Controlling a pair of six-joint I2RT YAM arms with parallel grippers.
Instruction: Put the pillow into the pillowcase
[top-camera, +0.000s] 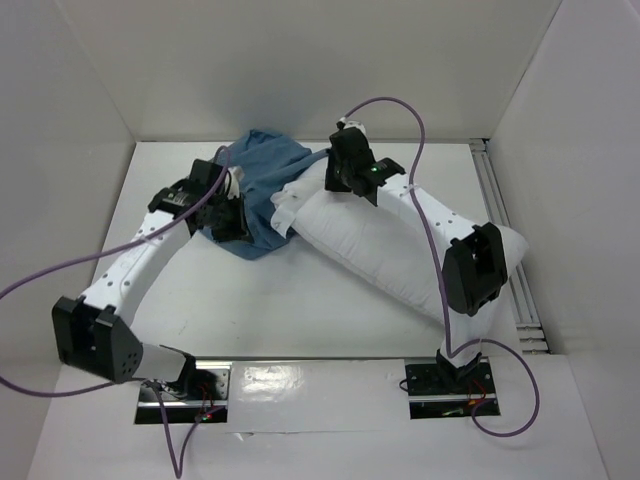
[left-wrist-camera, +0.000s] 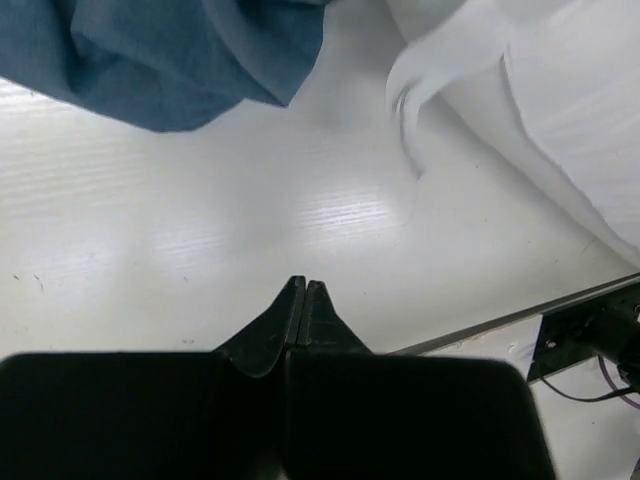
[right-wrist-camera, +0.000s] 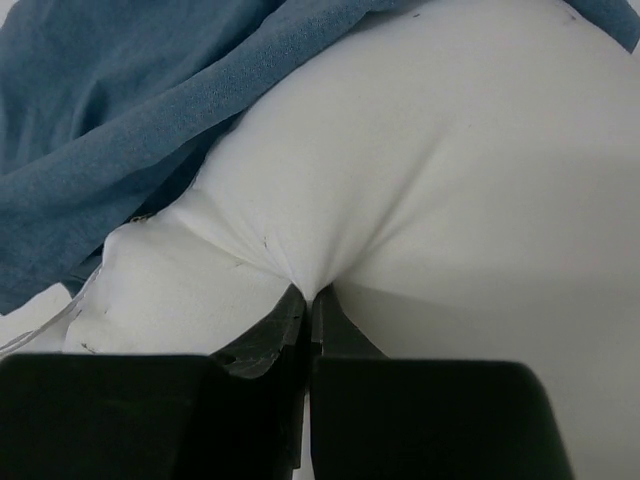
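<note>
Pinching a small tuck of the pillow (right-wrist-camera: 450, 160) between the tightly closed tips of the right gripper (right-wrist-camera: 311, 297), with the white cloth puckering into creases right at the tips, the stuffing bulging ahead of them and the long body trailing back behind, under that arm. Lying ahead and to the left of that gripper, the pillowcase (right-wrist-camera: 110, 120), draping over and touching the pillow's end, without revealing whether any of that end is truly sitting inside the opening. Hanging clenched on nothing, the left gripper (left-wrist-camera: 303, 292), tips pressing together over bare table (left-wrist-camera: 200, 240), with the blue cloth ahead to its left and apart from it, and a loose pointed corner (left-wrist-camera: 408, 100) of the pillow ahead to its right. Judging the pillow as light, plump and very soft: yielding under a pinch, sagging wherever unsupported, not at all fragile. Reckoning a pinch of cover alone as probably stretching cloth more than shifting bulk, so favouring a deeper bite at a corner or seam. Judging the pillowcase as limp and thin, likely collapsing shut once let go, so calling for a hold on the hem of its mouth, one layer only, for spreading it open.
</note>
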